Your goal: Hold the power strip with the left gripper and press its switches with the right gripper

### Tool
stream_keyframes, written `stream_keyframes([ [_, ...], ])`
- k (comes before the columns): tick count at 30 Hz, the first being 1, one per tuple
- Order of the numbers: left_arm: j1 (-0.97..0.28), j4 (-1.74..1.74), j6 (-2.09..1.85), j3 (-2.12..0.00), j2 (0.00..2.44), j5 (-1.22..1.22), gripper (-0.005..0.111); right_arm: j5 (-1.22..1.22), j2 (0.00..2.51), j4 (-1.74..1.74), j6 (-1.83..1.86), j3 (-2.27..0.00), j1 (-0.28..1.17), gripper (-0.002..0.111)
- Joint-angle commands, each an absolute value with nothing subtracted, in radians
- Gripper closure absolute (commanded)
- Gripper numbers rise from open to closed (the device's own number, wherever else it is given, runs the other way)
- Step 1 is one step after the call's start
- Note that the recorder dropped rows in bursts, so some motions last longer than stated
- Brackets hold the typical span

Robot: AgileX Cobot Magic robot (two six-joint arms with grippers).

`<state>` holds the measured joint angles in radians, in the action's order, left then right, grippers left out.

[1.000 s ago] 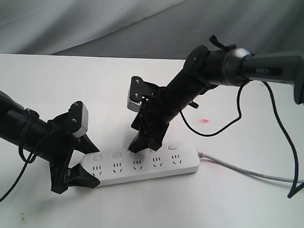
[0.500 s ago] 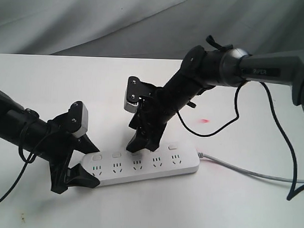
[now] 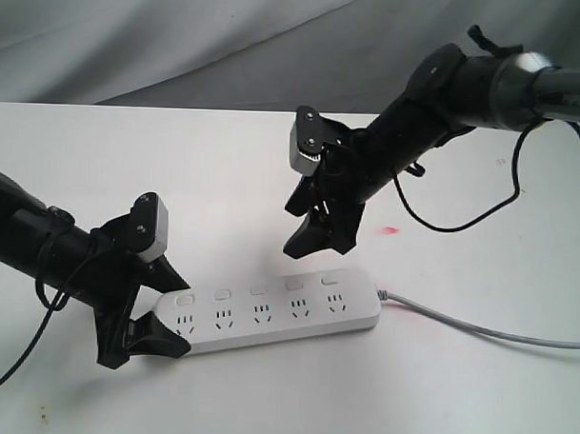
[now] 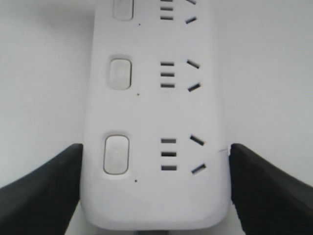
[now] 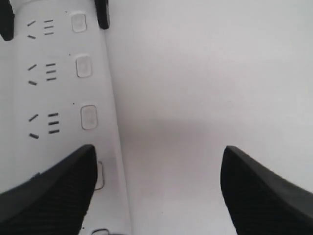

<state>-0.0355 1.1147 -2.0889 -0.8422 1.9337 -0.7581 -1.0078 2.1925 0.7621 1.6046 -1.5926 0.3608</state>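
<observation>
Big white table (image 3: 436, 394) with a rumpled grey cloth (image 3: 182, 42) hanging behind it. The dark grey right arm (image 3: 485, 86) comes in from the upper right, and the all-black left arm (image 3: 32, 241) from the left edge.

The power strip (image 3: 277, 317) lies flat on the table toward the front, sockets facing up. The left gripper (image 3: 168, 308) has it clamped at its left end, one jaw pressed against each long side.

The right gripper (image 3: 323, 239) hangs in the air above and a bit behind the strip's right half, jaws spread wide, touching nothing.

The grey cord (image 3: 477, 326) runs off the strip's right end toward the right edge. All five switches (image 3: 258, 290) sit in a row along the far side, one per socket. There's a small red spot (image 3: 392, 229) on the table behind the strip.
</observation>
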Motion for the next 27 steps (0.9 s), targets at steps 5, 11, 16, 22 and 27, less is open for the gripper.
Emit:
stream_keyframes([
  [5,-0.039,1.119,-2.095,-0.848,1.933,-0.763,0.107,-0.912,2.188,0.8,1.678,-1.49,0.36,0.043],
  [11,-0.039,1.119,-2.095,-0.848,1.933,-0.763,0.107,-0.902,2.19,0.837,1.693,-1.49,0.36,0.043],
  [16,-0.039,1.119,-2.095,-0.848,1.933,-0.763,0.107,-0.912,2.211,0.848,1.697,-1.49,0.36,0.043],
  [22,-0.039,1.119,-2.095,-0.848,1.933,-0.763,0.107,-0.921,2.227,0.848,1.697,-1.49,0.36,0.043],
  [27,-0.039,1.119,-2.095,-0.848,1.933,-0.763,0.107,-0.921,2.229,0.842,1.697,-1.49,0.36,0.043],
])
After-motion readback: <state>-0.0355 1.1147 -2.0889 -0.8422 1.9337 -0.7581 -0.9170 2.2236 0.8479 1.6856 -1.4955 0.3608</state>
